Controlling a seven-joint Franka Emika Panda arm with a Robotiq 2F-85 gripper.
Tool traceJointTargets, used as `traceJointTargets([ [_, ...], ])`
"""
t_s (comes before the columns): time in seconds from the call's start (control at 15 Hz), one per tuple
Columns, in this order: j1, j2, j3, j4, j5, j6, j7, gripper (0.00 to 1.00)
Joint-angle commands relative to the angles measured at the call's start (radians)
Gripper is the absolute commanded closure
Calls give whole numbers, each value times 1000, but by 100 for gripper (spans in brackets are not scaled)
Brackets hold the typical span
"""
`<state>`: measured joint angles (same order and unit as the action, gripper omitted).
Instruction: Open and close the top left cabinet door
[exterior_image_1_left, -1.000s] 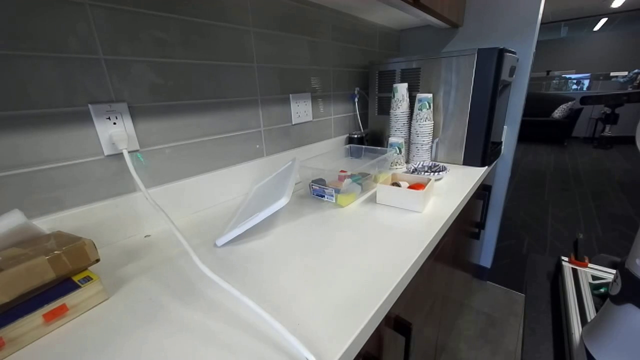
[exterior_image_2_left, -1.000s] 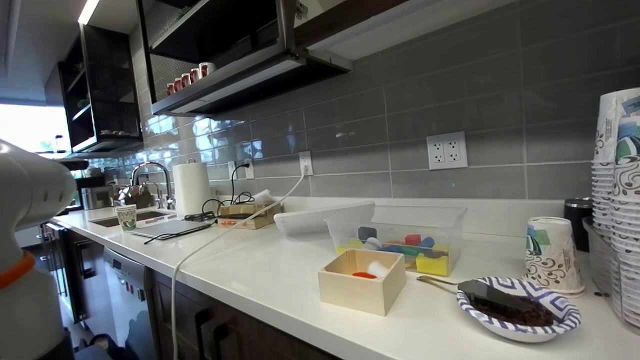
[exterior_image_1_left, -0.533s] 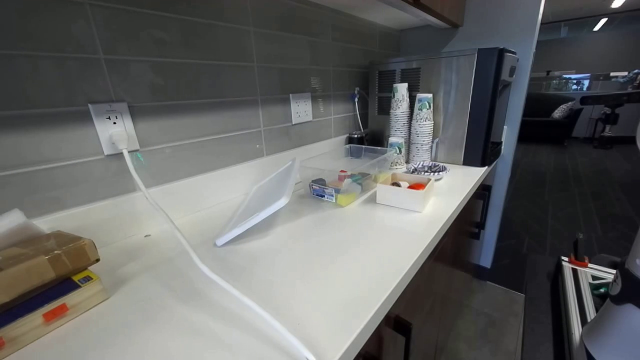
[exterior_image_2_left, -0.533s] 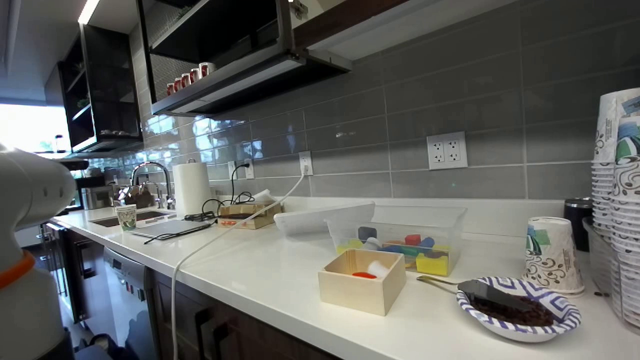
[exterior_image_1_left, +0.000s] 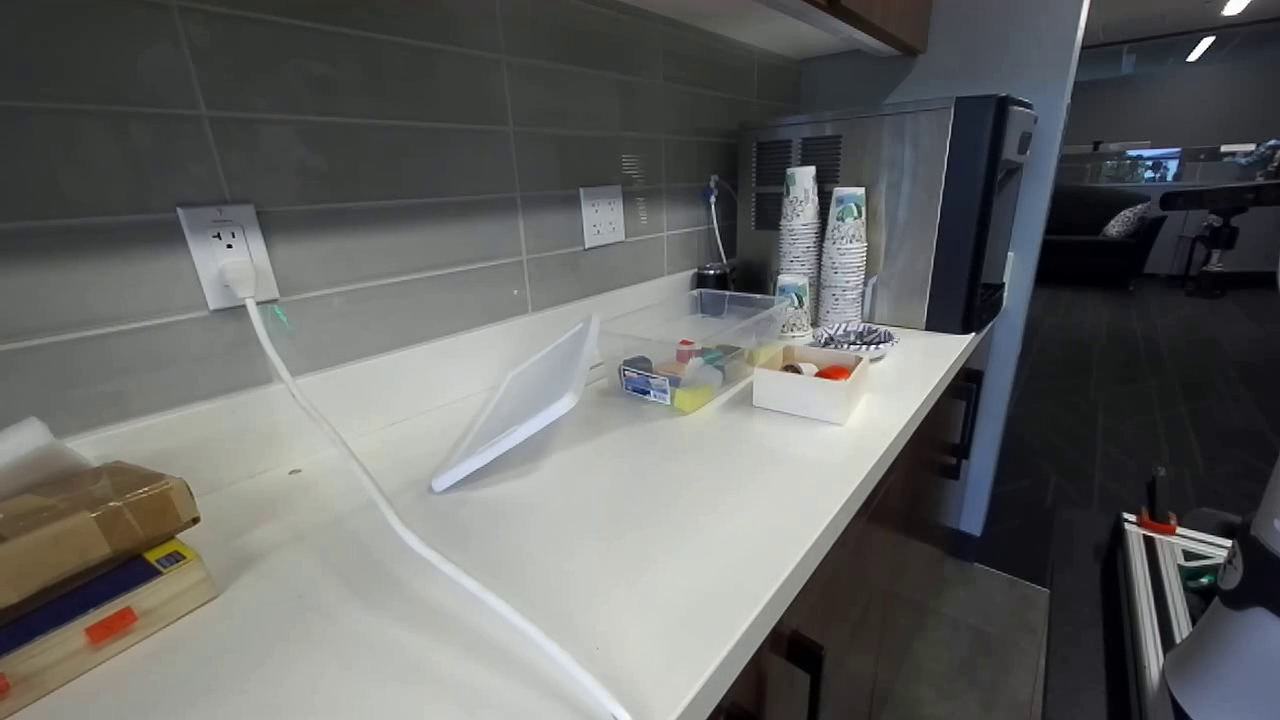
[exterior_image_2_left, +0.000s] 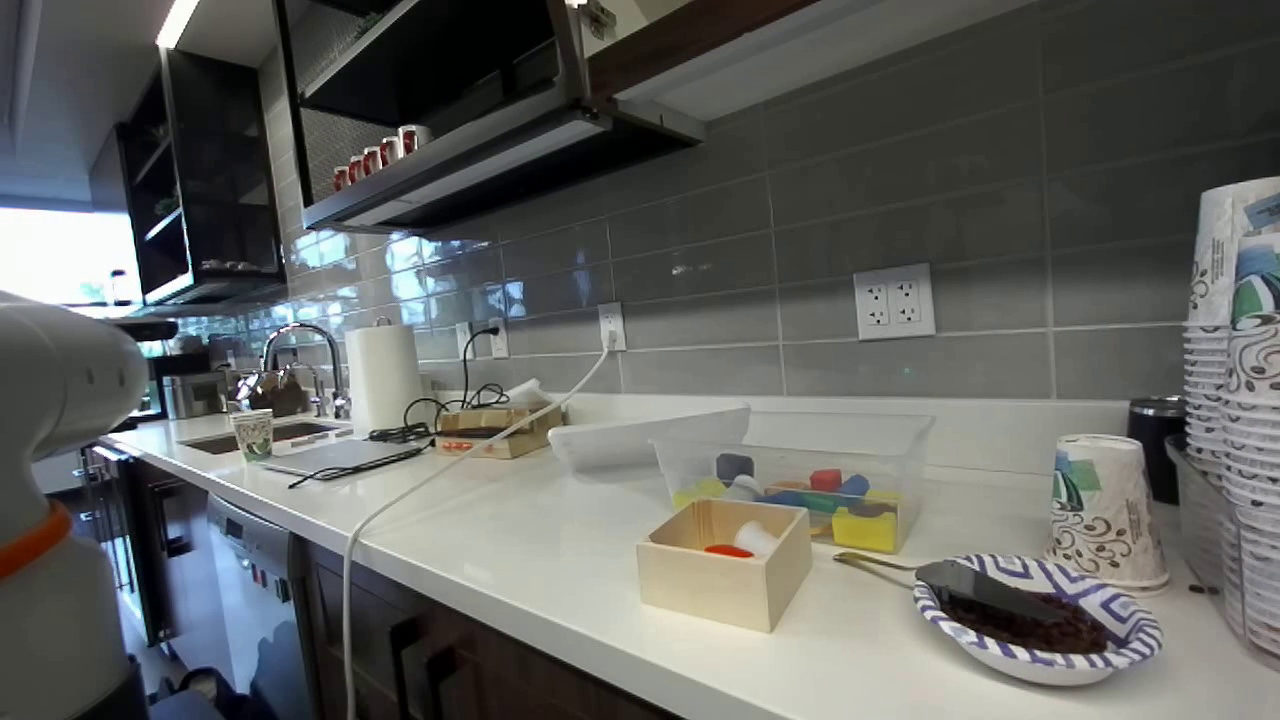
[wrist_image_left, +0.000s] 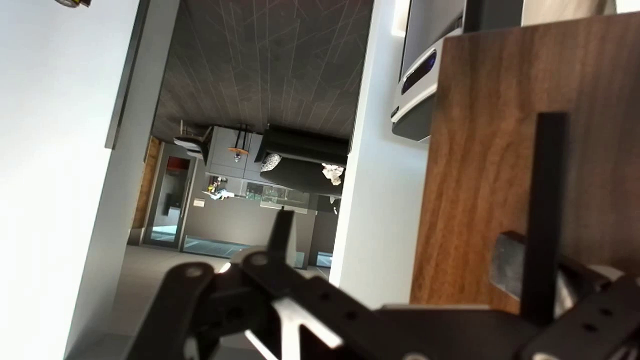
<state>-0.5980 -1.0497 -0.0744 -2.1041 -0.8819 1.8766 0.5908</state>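
- The cabinet door (wrist_image_left: 480, 150), a brown wood panel, filled the right side of the frame in the wrist view, a long black handle (wrist_image_left: 546, 200) running down it.
- The gripper (wrist_image_left: 397, 240) reached in from the bottom of that frame, set wide, its fingers (wrist_image_left: 281, 230) well apart; the left one in the frame stood clear of the door, while the other was partly hidden by the handle, and whether it touched the handle could not be told.
- In an exterior view, brown wood of the upper cabinet (exterior_image_2_left: 700, 45) showed at the top centre of the frame beside a metal hinge (exterior_image_2_left: 600, 20).
- The robot arm (exterior_image_2_left: 60, 380) was cut off by the frame's edge in both exterior views.
- Below, the white surface (exterior_image_2_left: 560, 540) carried a wooden box (exterior_image_2_left: 700, 585) just before a clear bin (exterior_image_2_left: 840, 450) of coloured blocks, a lid (exterior_image_2_left: 640, 440) tilted near the bin.
- Toward the lower right, a dark-bladed utensil (exterior_image_2_left: 985, 590) lay across a patterned bowl (exterior_image_2_left: 1040, 668), near an upturned paper cup (exterior_image_2_left: 1105, 510).
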Motion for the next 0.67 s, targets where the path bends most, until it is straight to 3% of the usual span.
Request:
traceJointTargets([
  [0.0, 40, -57, -7, -53, -44, -44, 25, 0],
  [0.6, 83, -70, -12, -62, -78, -70, 47, 0],
])
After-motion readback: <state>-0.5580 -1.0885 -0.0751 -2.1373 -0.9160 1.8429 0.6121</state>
